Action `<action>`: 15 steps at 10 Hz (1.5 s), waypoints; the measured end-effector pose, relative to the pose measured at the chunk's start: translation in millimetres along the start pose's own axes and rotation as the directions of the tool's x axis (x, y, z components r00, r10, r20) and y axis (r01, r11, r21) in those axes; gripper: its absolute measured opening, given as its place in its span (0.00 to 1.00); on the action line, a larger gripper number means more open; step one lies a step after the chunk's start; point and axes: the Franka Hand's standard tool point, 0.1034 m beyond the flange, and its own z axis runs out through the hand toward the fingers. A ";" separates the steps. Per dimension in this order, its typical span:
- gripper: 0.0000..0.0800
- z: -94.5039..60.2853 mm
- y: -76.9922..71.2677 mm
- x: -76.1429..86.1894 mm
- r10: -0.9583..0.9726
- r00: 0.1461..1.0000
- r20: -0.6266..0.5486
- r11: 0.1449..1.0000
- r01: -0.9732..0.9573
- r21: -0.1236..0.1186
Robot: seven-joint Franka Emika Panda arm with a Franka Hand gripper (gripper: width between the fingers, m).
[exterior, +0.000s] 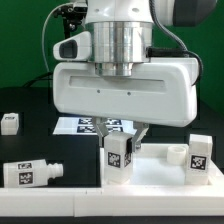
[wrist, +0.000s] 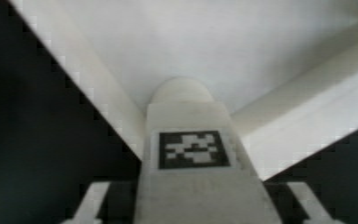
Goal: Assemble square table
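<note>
The gripper (exterior: 124, 138) pinches a tagged white leg (exterior: 118, 160), held upright over the square tabletop (exterior: 160, 172) at its corner on the exterior view's left. Another leg (exterior: 200, 154) stands on the far right; two lie loose on the black table (exterior: 30, 143): (exterior: 31, 173) and (exterior: 9, 123)

We saw a black table (exterior: 30, 145) carrying the white square top (exterior: 160, 172) at the exterior view's right, one leg (exterior: 32, 172) lying flat at the left, another small leg (exterior: 9, 123) farther back, and the marker board (exterior: 88, 126) behind.
</note>
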 end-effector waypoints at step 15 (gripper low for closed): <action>0.81 0.1 -3.2 2.4 -0.284 0.959 -0.020 0.957 0.285 0.059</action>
